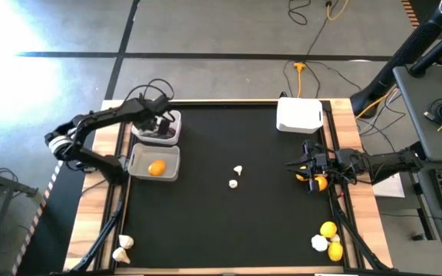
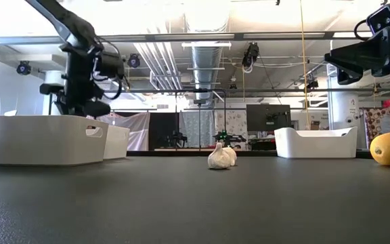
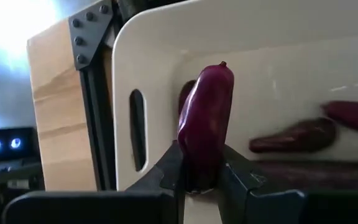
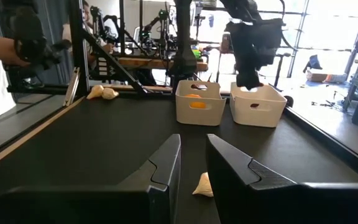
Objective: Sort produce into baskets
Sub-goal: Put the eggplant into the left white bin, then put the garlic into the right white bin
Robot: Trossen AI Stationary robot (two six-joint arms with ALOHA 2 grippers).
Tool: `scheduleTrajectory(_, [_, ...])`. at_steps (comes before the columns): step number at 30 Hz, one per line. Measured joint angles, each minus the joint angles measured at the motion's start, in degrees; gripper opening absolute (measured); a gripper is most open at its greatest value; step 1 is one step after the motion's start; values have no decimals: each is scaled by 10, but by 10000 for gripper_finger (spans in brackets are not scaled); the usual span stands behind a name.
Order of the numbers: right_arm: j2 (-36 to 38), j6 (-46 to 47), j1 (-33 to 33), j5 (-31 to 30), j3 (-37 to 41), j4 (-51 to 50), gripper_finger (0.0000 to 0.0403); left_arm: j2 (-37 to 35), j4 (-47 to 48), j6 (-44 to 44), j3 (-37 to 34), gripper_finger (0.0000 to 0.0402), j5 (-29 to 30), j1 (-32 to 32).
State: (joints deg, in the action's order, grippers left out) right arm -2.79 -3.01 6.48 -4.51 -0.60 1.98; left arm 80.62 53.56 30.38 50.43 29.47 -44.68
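Left claw (image 3: pixel 199 174): clamped on a dark purple piece (image 3: pixel 207 118), which stands upright between the two fingers and rises above their tips.
Left claw position: over the rear-left basket (image 1: pixel 164 129) at the back left of the bench (image 1: pixel 229 222); in the low view it hangs just above that basket's rim.
Rear-left basket contents: at least three more purple pieces (image 3: pixel 297 135) lie on the white floor, below and beyond the held one, apart from the fingers.
Front-left basket (image 1: pixel 154 163): sits just in front of the rear-left one, touching or nearly so; it holds one lemon (image 1: pixel 156 168).
Third basket (image 1: pixel 299 115): at the back right of the bench, well apart from both claws; its contents cannot be made out.
Right claw (image 4: pixel 192 171): fingers parted by a narrow gap and holding nothing, raised well above the right edge of the bench.
Near the right claw: an orange lemon (image 1: pixel 319 182) lies below it; a garlic bulb (image 4: pixel 203 185) shows on the bench beyond the fingertips, apart from them.
Mid-bench: two garlic bulbs (image 1: pixel 235 177) lie close together, between the two arms.
Front-right corner: two lemons (image 1: pixel 330 238) and a garlic bulb clustered together.
Front-left corner: two garlic bulbs (image 1: pixel 123 248) on the black surface.
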Motion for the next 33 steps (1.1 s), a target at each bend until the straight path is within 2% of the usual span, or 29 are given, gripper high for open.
scheduleTrajectory(5, [0, 0, 0, 0, 0, 0, 68, 44, -10, 5, 2, 52, -8, -11])
scheduleTrajectory(12, [0, 0, 0, 0, 0, 0, 68, 128, -38, 6, 2, 100, -41, -11])
scheduleTrajectory(16, [0, 0, 0, 0, 0, 0, 68, 148, -24, 7, 7, 134, -42, -10])
scheduleTrajectory(20, [0, 0, 0, 0, 0, 0, 68, 140, 45, 15, 25, 171, -49, 0])
scheduleTrajectory(25, [0, 0, 0, 0, 0, 0, 68, 100, 107, 27, 81, 209, -45, 30])
scheduleTrajectory(30, [0, 0, 0, 0, 0, 0, 68, 40, 105, 52, 131, 230, -39, 99])
scheduleTrajectory(33, [0, 0, 0, 0, 0, 0, 68, 3, 43, 58, 136, 235, -37, 176])
